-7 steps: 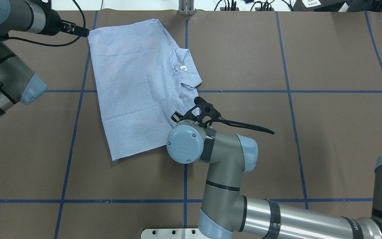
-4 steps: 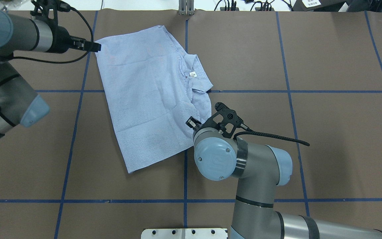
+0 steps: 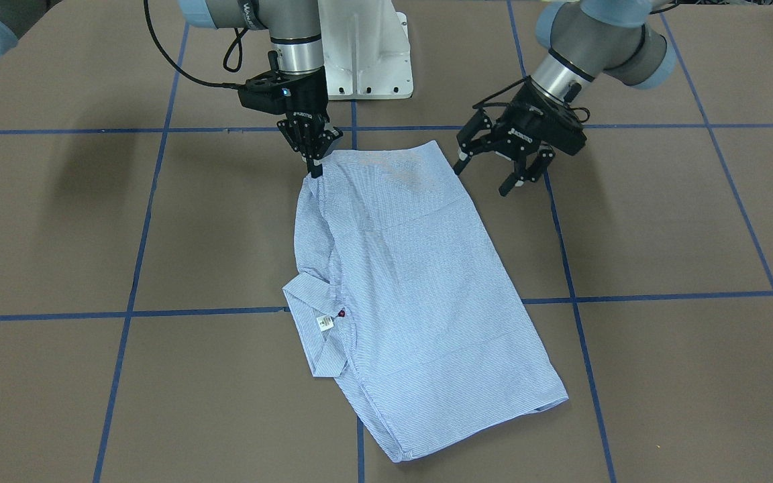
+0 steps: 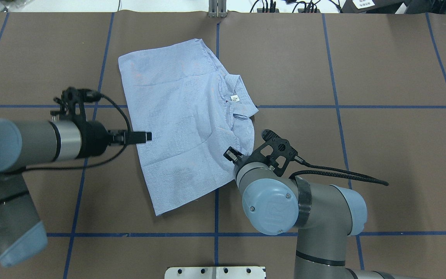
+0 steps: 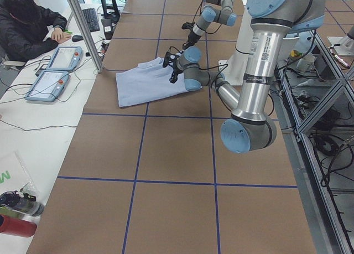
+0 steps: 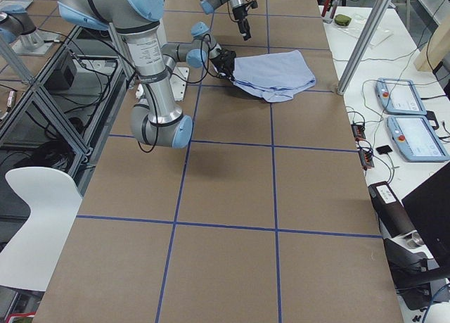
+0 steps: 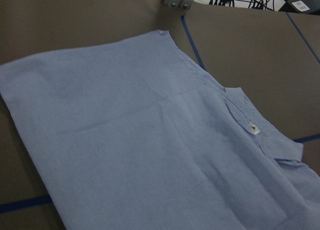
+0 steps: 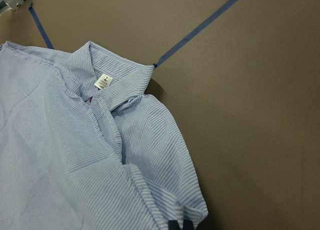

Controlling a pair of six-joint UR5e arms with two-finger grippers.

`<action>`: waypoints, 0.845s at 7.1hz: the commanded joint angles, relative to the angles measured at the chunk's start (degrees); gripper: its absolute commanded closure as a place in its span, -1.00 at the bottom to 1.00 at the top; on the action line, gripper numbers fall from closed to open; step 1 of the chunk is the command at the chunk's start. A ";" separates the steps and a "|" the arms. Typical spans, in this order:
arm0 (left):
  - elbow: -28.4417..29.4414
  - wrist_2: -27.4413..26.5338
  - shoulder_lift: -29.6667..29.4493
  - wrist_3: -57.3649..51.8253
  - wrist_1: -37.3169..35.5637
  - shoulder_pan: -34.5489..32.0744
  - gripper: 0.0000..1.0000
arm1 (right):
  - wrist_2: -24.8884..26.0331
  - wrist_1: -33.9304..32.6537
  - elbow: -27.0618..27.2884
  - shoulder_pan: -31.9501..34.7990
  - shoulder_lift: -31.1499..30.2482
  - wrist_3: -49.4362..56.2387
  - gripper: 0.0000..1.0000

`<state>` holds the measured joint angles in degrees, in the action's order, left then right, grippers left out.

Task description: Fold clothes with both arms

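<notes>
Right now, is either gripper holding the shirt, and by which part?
The right gripper is pinched shut on the shirt at its robot-side corner, on the collar side. The left gripper is open beside the other robot-side corner and holds nothing.

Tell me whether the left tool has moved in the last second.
Yes. In the overhead view the left tool has crossed the horizontal tape line toward the robot and is now beside the shirt's left edge.

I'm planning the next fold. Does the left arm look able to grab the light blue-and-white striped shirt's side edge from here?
Probably yes: the left gripper hangs beside the light blue-and-white striped shirt, jaws open, nothing between them.
</notes>
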<state>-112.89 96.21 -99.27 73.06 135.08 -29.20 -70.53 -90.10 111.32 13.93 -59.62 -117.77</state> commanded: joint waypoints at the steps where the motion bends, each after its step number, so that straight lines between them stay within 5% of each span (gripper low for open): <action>1: -3.21 -13.98 5.21 12.49 -0.17 14.30 -1.00 | 0.65 -0.25 1.54 -0.75 -1.20 -0.18 1.00; 2: -2.78 -18.13 6.53 13.85 -0.17 18.35 -1.00 | 1.26 -0.34 1.54 -1.19 -1.37 -0.26 1.00; 6: 1.08 -18.52 3.92 19.92 -0.17 21.55 -0.85 | 1.97 -0.34 1.54 -1.80 -1.64 -0.27 1.00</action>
<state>-113.33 77.83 -93.88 91.98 134.91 -8.53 -68.60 -90.44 112.85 12.23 -61.21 -118.09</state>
